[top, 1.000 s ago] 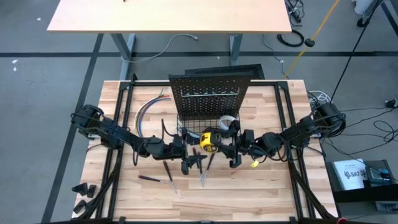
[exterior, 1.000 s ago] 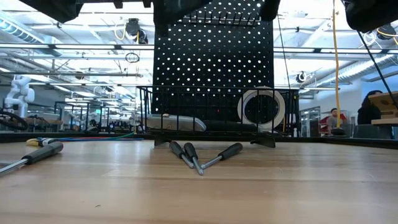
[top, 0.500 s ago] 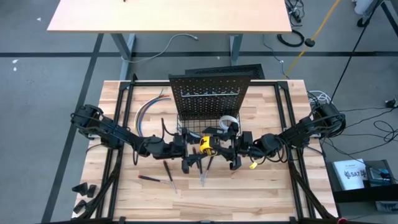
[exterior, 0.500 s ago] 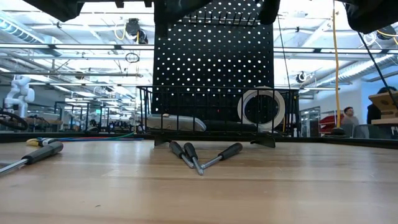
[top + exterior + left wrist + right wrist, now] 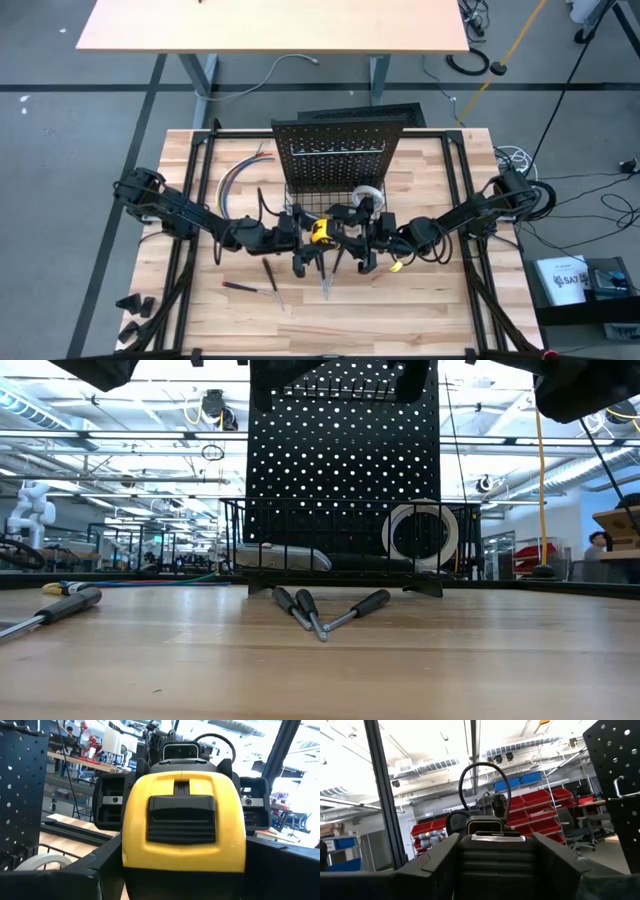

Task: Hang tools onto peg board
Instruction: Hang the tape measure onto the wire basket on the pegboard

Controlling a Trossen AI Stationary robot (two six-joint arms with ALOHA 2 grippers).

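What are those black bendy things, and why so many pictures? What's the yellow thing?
They are two robot arms at a wooden table. One camera looks down from above, one sits at table height, one rides on each wrist. The right gripper holds a yellow tape measure; the left gripper is right at it too, in front of the black peg board. Screwdrivers lie on the table; a white tape roll and a utility knife sit in the board's basket.
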